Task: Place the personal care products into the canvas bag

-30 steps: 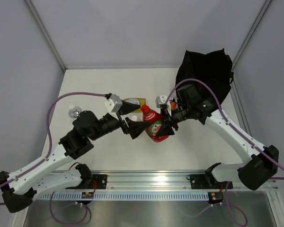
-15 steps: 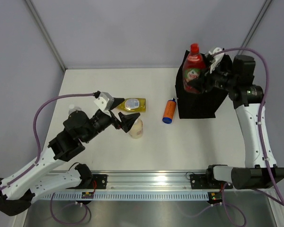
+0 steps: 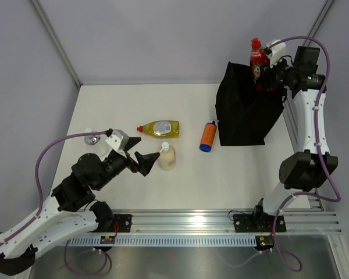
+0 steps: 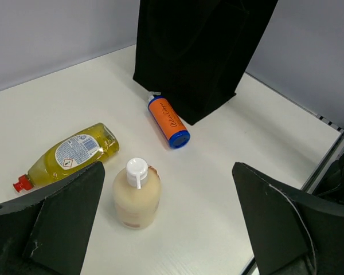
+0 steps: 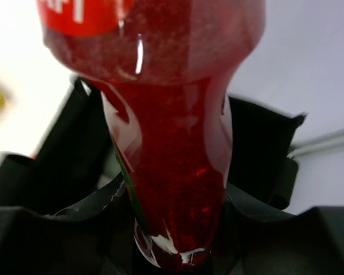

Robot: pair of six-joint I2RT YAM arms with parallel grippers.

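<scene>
My right gripper (image 3: 264, 77) is shut on a dark red bottle (image 3: 256, 58), holding it upright above the far rim of the black canvas bag (image 3: 244, 113). In the right wrist view the red bottle (image 5: 166, 143) fills the space between the fingers, with the bag (image 5: 258, 149) below. My left gripper (image 3: 138, 156) is open and empty, just left of the upright cream bottle (image 3: 167, 157). A yellow bottle with a red cap (image 3: 158, 128) and an orange bottle with a blue cap (image 3: 207, 136) lie on the table. The left wrist view shows the cream bottle (image 4: 136, 195), yellow bottle (image 4: 69, 153), orange bottle (image 4: 168, 121) and bag (image 4: 200, 51).
A small pump-top bottle (image 3: 92, 138) stands at the table's left side beside the left arm's purple cable. The white table (image 3: 134, 104) ends at grey walls behind and at both sides. A metal rail (image 3: 186, 224) runs along the near edge.
My right arm carried the dark red bottle from the table's middle up and back to above the bag. My left gripper drew back to the left and stayed open.
</scene>
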